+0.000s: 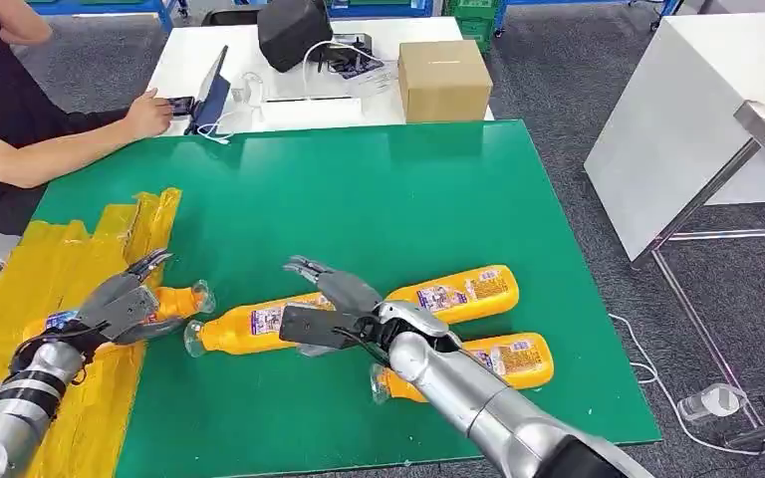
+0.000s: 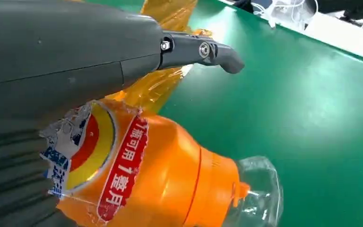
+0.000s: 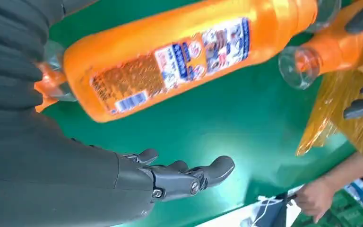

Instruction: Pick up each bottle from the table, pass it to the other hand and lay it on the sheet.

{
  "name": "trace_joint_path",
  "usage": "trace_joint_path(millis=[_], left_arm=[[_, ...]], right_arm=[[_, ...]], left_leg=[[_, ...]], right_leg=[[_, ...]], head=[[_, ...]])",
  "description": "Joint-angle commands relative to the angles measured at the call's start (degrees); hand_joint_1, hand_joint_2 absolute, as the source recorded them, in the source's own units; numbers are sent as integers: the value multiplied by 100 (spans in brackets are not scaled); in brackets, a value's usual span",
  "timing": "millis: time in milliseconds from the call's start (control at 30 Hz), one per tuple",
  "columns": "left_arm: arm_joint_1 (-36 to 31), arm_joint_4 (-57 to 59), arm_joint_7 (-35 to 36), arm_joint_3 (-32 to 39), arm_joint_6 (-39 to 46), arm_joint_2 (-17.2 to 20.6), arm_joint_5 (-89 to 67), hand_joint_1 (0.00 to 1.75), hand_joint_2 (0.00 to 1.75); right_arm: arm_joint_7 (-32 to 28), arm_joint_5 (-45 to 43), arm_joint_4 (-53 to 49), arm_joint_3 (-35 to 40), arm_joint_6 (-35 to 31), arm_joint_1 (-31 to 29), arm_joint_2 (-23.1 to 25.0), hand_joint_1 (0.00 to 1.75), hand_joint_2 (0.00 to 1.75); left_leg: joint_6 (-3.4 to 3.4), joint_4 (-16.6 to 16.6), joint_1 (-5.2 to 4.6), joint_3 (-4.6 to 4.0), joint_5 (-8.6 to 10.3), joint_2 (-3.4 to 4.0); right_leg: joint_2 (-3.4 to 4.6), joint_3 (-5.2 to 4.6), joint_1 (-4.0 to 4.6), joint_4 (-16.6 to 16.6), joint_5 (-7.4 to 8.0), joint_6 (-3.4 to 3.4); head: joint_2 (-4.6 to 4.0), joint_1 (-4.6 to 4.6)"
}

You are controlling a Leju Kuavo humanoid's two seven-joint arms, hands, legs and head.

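The green counter (image 1: 379, 199) is seen with a crumpled yellow sheet (image 1: 50, 259) along its left edge. Four orange bottles are lying on their sides. One bottle (image 1: 174, 301) is under the open left hand (image 1: 120, 304) at the sheet's edge, its clear cap over the green. A second bottle (image 1: 249, 324) lies just beside it, under the right hand (image 1: 324, 299), whose fingers are spread and hold nothing. Two further bottles (image 1: 463, 289) (image 1: 513, 360) lie to the right. A person's hand (image 1: 147, 112) rests at the far corner.
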Motion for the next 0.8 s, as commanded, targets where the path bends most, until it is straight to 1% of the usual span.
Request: trace_joint_path(millis=[33, 133, 233, 267, 300, 400, 467, 533, 567, 600, 633, 667, 767, 800], left_arm=[[177, -539, 20, -13, -490, -38, 1314, 0, 0], [217, -886, 20, 175, -640, -278, 2060, 0, 0], [177, -838, 20, 169, -605, -311, 2034, 0, 0], [327, -1256, 20, 349, -905, -401, 2537, 0, 0], [448, -1599, 20, 448, -1000, -488, 2843, 0, 0], [607, -2253, 20, 871, -1573, -876, 3508, 0, 0], [509, -2353, 20, 1084, -2097, -1176, 3803, 0, 0], [450, -2416, 20, 1251, -2450, -1396, 3975, 0, 0], [453, -2459, 20, 1270, -2483, -1445, 3988, 0, 0], [453, -2460, 20, 1268, -2483, -1452, 3987, 0, 0], [464, -2470, 20, 1273, -2487, -1444, 3985, 0, 0], [470, -2533, 20, 1301, -2601, -1450, 4077, 0, 0], [496, -2623, 20, 1467, -2829, -1671, 4148, 0, 0], [501, -2656, 29, 1457, -2852, -1777, 4143, 0, 0]], right_arm=[[46, 65, 1115, 646, 77, -554, 369, 0, 175], [195, 228, 1445, 808, -1, -546, 545, 0, 175], [192, 244, 1507, 824, -40, -541, 559, 0, 175], [230, 301, 1649, 870, -47, -567, 595, 0, 175], [316, 397, 1774, 951, -28, -583, 622, 0, 175], [732, 952, 2277, 1384, 51, -631, 685, 0, 175], [832, 1051, 2541, 1485, 388, -665, 620, 0, 175], [898, 1260, 2690, 1585, 338, -651, 573, 0, 175], [909, 1301, 2717, 1596, 322, -630, 560, 0, 175], [909, 1301, 2721, 1595, 320, -622, 555, 0, 175], [909, 1305, 2720, 1596, 314, -622, 564, 0, 175], [953, 1358, 2742, 1640, 343, -633, 575, 0, 175], [1436, 1926, 2890, 1907, 337, -539, 589, 0, 175], [1649, 2120, 3012, 2016, 330, -474, 614, 0, 175]], left_leg=[[2, 3, 3, -2, -1, 13], [2, 7, 9, -14, 3, 3], [2, 4, 9, -8, 3, -8], [1, 4, 5, -8, 4, -8], [2, 4, 6, -10, 3, -6], [4, 5, 7, -13, 2, -7], [4, 3, 5, -13, 5, -18], [4, 7, 4, -23, 8, -36], [6, 7, 6, -22, 9, -41], [3, 3, 1, -15, 8, -30], [8, 4, 8, -19, 11, -38], [2, 4, -1, -12, 5, -17], [1, 5, 1, -5, 5, -13], [2, 2, 4, -4, 9, -22]], right_leg=[[12, -5, 4, 1, 3, -5], [0, -11, 11, 0, 5, -11], [-11, -7, 10, -6, 1, -8], [-12, -7, 7, -4, -1, -5], [-11, -7, 7, -4, 0, -6], [-11, -6, 8, -7, 1, -4], [-23, -7, 6, -9, -1, -3], [-42, -8, 4, -10, -2, -2], [-46, -3, 5, -15, 0, -3], [-34, -3, -1, -15, 0, -2], [-44, 2, 7, -23, 4, -5], [-21, -2, -4, -12, 1, -2], [-17, 2, -2, -13, 3, -4], [-27, 7, 2, -20, 4, -6]], head=[[0, 2], [0, 2], [0, 2], [0, 2], [0, 2], [0, 2], [0, 0], [0, 2], [0, 0], [0, 0], [0, 2], [0, 2], [0, 2], [0, 0]])
